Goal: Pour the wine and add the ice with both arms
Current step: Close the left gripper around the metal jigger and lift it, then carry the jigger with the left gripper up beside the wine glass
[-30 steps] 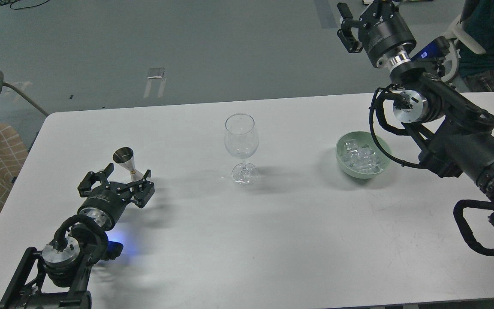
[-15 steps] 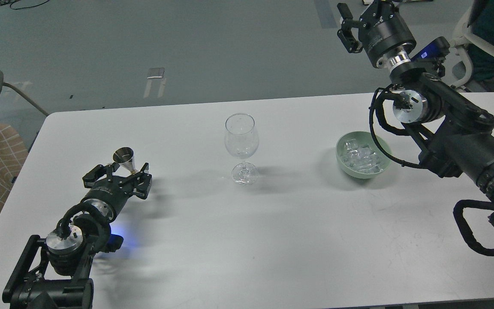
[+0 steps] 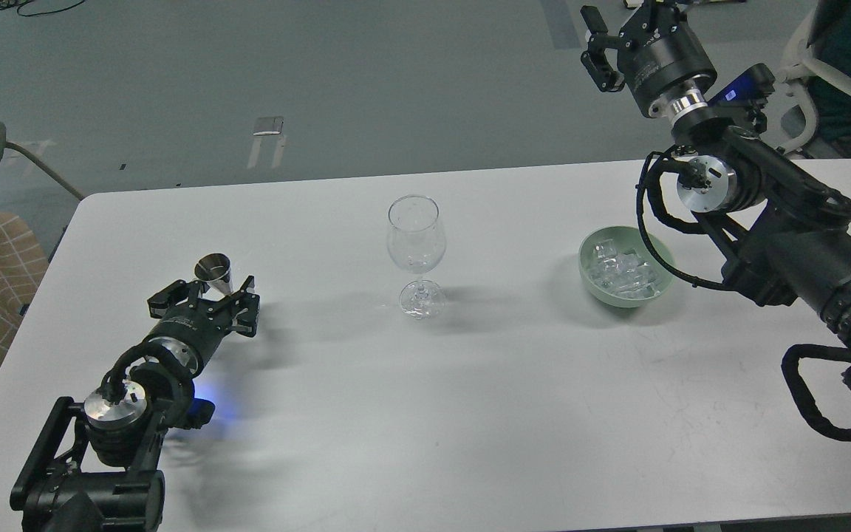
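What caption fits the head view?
Left gripper open around a steel jigger; wine glass mid-table, bowl of ice beside raised right gripper.

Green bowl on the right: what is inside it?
The green bowl holds a heap of clear ice cubes. Whatever lies beneath the heap is covered; a black cable crosses its right rim.

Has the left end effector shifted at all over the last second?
Yes. The left end effector has closed in around the steel jigger, which has stayed put on the white table; the fingers now sit on either side of it.
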### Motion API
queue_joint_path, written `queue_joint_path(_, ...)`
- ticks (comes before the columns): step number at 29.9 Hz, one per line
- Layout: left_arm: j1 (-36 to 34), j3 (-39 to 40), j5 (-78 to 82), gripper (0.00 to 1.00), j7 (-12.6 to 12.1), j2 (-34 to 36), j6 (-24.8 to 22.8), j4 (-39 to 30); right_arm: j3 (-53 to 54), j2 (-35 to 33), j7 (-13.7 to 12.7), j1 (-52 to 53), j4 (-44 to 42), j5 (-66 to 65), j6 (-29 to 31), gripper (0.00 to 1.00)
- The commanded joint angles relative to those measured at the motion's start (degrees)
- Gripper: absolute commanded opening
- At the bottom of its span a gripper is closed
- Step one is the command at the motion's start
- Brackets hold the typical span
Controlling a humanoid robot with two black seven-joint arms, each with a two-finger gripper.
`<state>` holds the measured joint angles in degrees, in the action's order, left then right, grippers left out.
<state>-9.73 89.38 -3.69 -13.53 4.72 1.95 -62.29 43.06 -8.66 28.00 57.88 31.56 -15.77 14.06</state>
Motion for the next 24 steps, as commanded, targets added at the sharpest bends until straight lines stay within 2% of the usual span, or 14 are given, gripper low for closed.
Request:
queue_joint_path(1, -0.6, 0.0, 0.0, 0.52, 0.0, -0.1, -0.1, 0.7, 0.0, -0.2, 0.0, 0.0, 0.0, 0.0, 0.0, 1.0)
queue_joint_path(8, -1.5, 0.1, 1.6, 0.46, -0.5, -0.1, -0.6, 2.0, 0.0, -0.3, 0.0, 0.0, 0.0, 0.0, 0.0, 1.0)
queue_joint_path(10, -1.5, 0.2, 1.5, 0.39, -0.8, -0.1, -0.7, 2.0, 0.0, -0.3, 0.0, 0.0, 0.0, 0.0, 0.0, 1.0)
queue_joint_path(14, -1.5, 0.3, 1.5, 0.35, -0.8, -0.1, -0.7, 2.0, 0.0, -0.3, 0.0, 0.0, 0.0, 0.0, 0.0, 1.0)
queue_joint_path(18, -1.4, 0.3, 1.5, 0.25, -0.7, -0.2, -0.8, 2.0, 0.0, -0.3, 0.0, 0.0, 0.0, 0.0, -0.1, 1.0)
queue_joint_path(24, -1.8, 0.4, 1.4, 0.21, -0.4, -1.1, -0.7, 2.0, 0.0, -0.3, 0.0, 0.0, 0.0, 0.0, -0.1, 1.0)
